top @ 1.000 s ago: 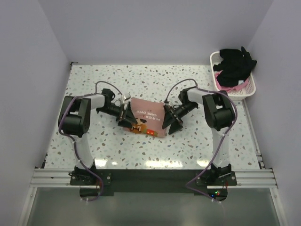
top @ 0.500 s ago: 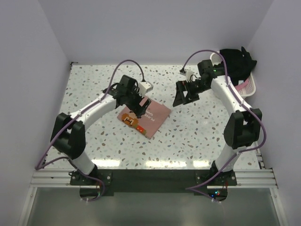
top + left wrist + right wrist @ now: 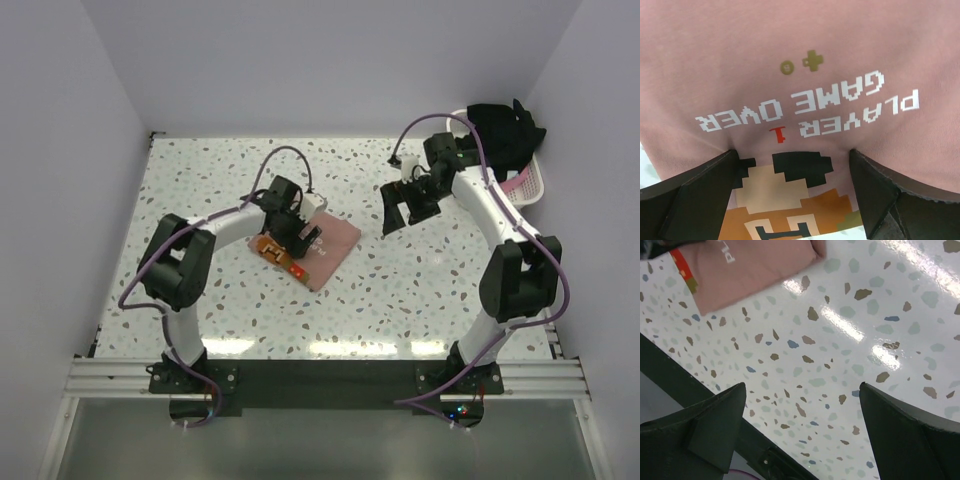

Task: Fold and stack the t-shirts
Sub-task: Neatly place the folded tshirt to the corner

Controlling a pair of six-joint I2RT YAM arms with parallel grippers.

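A folded dusty salmon-pink t-shirt [image 3: 337,240] with a pixel-game print lies on the table, left of the middle. My left gripper [image 3: 300,234] stands open right over it. In the left wrist view its two fingers [image 3: 700,190] press down on the cloth [image 3: 805,55] either side of the print, with nothing gripped [image 3: 792,195]. My right gripper [image 3: 405,212] hangs open above bare table to the right of the shirt. In the right wrist view nothing lies between its fingers [image 3: 802,430], and the shirt's corner [image 3: 750,270] shows at top left. A black t-shirt [image 3: 505,135] and a brighter pink t-shirt [image 3: 515,184] lie heaped at the back right.
The white lattice basket [image 3: 536,186] holding the heap stands in the back right corner against the wall. White walls close in the speckled table [image 3: 200,180] on three sides. A dark rail [image 3: 320,372] with both arm bases runs along the near edge.
Both grippers left the shirt's sides. The left arm reached over it and now presses on top; the shirt turned. The right arm swung to the back right and rose.
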